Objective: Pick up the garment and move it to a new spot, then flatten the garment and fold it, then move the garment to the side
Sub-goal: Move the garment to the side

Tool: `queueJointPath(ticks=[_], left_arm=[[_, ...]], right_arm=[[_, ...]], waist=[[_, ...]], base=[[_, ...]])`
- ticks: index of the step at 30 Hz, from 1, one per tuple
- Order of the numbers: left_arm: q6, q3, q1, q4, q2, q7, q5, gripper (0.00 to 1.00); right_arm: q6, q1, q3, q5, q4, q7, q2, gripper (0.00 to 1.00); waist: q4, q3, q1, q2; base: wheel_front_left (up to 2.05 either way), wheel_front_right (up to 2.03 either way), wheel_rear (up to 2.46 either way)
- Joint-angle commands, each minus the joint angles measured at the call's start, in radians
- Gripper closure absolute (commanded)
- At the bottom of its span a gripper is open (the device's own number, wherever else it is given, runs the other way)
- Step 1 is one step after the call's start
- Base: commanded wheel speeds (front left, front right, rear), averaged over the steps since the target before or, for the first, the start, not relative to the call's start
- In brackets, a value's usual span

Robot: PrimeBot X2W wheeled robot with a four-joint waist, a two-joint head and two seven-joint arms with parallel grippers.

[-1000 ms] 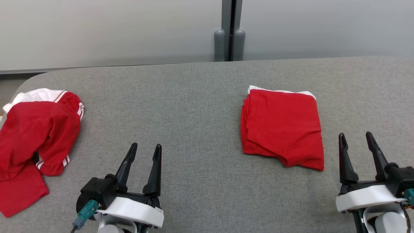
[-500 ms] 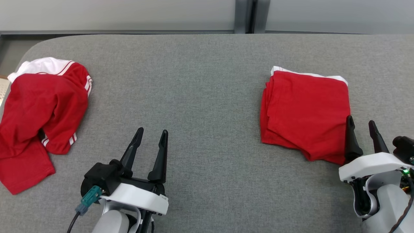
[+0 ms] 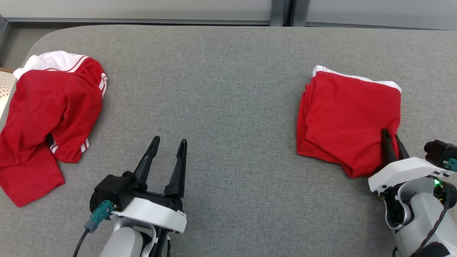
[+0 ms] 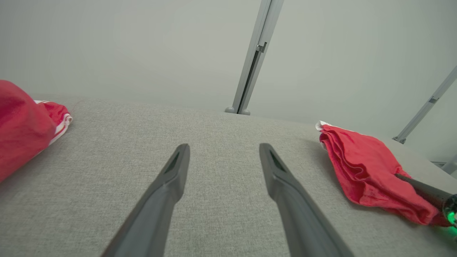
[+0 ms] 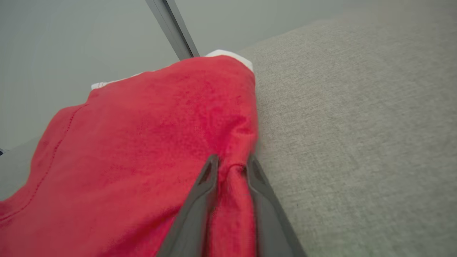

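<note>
From the head: pinches the near right corner of the folded red garment (image 3: 350,114), lying on the right of the grey worktop (image 3: 228,71), with the right gripper (image 3: 392,140), likely to drag it aside. Holds the left gripper (image 3: 167,151) spread over bare worktop, clear of a crumpled red-and-white garment (image 3: 50,114) at far left.

From the left wrist: shows jaws wide apart, nothing between.

From the right wrist: nips a raised ridge of cloth at the stack's edge between narrowed jaws, probably to catch several layers together.

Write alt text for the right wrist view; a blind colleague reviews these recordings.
The right gripper pinches a ridge at the edge of a folded red garment lying on a grey fabric surface. White trim shows at the garment's far edge, with a pale wall and grey post behind.
</note>
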Motion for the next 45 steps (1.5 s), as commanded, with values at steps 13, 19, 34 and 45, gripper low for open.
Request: queueJointPath(ticks=[13,19,34,45], left_arm=[[-0.013,0.002,-0.048,-0.050,0.003,0.000,0.033,0.00],[-0.026,-0.010,-0.098,-0.077,0.004,0.000,0.068,0.00],[-0.047,-0.040,-0.231,-0.100,0.013,0.000,0.159,0.00],[-0.047,-0.070,-0.248,-0.092,0.032,0.000,0.137,0.00]], right_arm=[[0.000,-0.085,0.194,-0.287,-0.058,-0.122,-0.190,1.00],[0.000,-0.147,0.322,-0.340,-0.099,-0.122,-0.332,1.00],[0.000,-0.314,0.378,-0.381,-0.028,-0.124,-0.619,1.00],[0.000,-0.331,0.220,-0.452,0.043,-0.130,-0.609,1.00]], waist=[[-0.153,0.025,0.0000,0.0000],[-0.248,0.090,0.0000,0.0000],[-0.371,0.279,0.0000,0.0000],[-0.359,0.307,0.0000,0.0000]], base=[[0.00,0.00,0.00],[0.00,0.00,0.00],[0.00,0.00,0.00],[0.00,0.00,0.00]])
